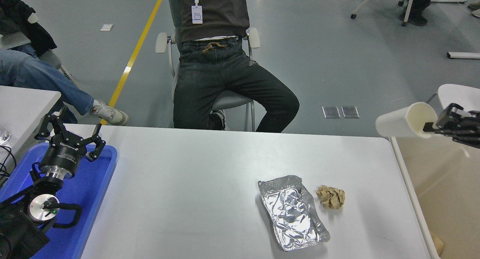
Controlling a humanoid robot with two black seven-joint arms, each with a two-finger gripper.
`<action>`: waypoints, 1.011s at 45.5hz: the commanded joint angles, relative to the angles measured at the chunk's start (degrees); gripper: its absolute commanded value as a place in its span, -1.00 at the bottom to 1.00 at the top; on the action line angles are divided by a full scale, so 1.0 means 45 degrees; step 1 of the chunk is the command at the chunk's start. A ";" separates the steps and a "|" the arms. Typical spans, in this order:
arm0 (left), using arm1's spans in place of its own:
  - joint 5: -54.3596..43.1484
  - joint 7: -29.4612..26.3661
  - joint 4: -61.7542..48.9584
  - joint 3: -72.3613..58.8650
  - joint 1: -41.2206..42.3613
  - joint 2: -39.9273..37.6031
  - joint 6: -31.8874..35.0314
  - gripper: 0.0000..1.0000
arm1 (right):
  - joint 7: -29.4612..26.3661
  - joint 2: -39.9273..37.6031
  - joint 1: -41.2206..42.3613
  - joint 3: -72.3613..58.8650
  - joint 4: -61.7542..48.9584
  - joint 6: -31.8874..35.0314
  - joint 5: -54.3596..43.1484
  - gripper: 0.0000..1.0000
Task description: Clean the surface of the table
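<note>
We saw the right gripper (431, 128) clamped on a cup (403, 121) rim beyond the table (187, 184); left gripper (70, 133) spread wide, parked over a tray (90, 191).

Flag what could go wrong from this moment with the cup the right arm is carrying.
1. The right gripper pinches only the rim of the white paper cup, held sideways in the air past the table's far right corner; a thin rim could buckle or slip, so the cup may drop.
2. If released too early, it may miss the beige bin and land back on the table.
3. The foil packet and crumpled brown paper remain, lying close together; grasping one could nudge the other.
</note>
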 commanded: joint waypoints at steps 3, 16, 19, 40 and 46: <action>0.0000 0.0002 -0.0007 0.0000 0.0000 0.0000 0.0001 1.00 | 0.0674 0.0690 -0.0971 -0.0007 -0.2755 0.0033 0.0122 -1.00; 0.0000 -0.0018 -0.0007 0.0000 0.0000 0.0000 0.0001 1.00 | 0.1417 0.1626 -0.1850 -0.0007 -0.5761 0.0014 0.0142 -1.00; 0.0000 -0.0018 0.0012 0.0000 0.0000 0.0000 0.0001 1.00 | 0.1690 0.2095 -0.2104 -0.0007 -0.6797 0.0034 0.0142 -1.00; 0.0000 -0.0018 0.0012 0.0000 0.0000 0.0000 0.0001 1.00 | 0.2198 0.4888 -0.3003 -0.0454 -1.1992 -0.0122 0.0103 -1.00; 0.0000 0.0002 -0.0007 0.0000 0.0000 0.0000 0.0001 1.00 | 0.2822 0.6001 -0.3003 -0.1470 -1.3867 -0.0317 0.0122 -1.00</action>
